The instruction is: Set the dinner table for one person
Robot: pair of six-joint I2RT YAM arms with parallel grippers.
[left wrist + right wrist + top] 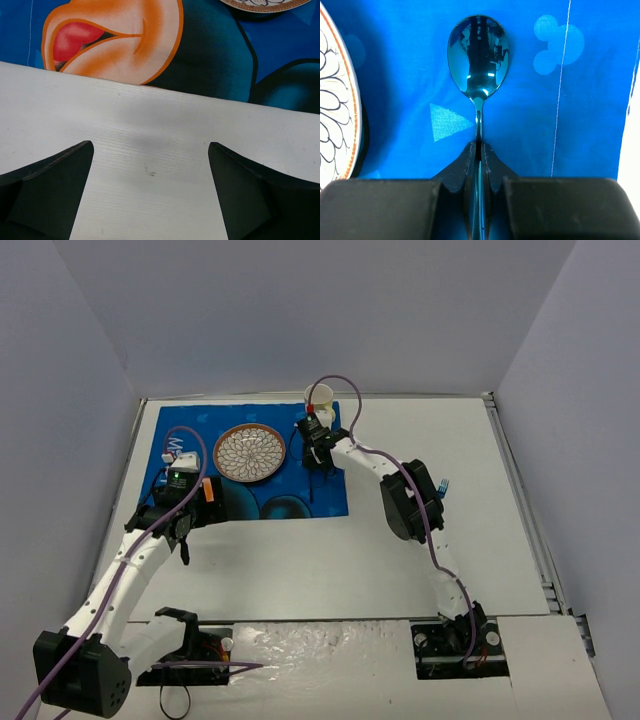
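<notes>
My right pincer (479, 150) clenched on the handle of the spoon (478, 55), bowl over the blue placemat (590, 100), plate (335, 100) just beside, my left pincer (150, 145) released above the white desk (300, 560) carrying it all

This was a robotics lab test cell rather than a home. A bare white counter (430, 440) with a thin metal rim stood boxed in on three sides by plain grey panels (300, 310). Two black-and-white robot arms, the left arm (120, 580) and the right arm (410, 500), were bolted at its near edge, with purple cables (337, 377) looping along them. The domestic touches were a blue cartoon placemat (290, 495), a patterned plate (249, 453), a white cup (318, 395) and a shiny blue spoon (478, 55).
</notes>
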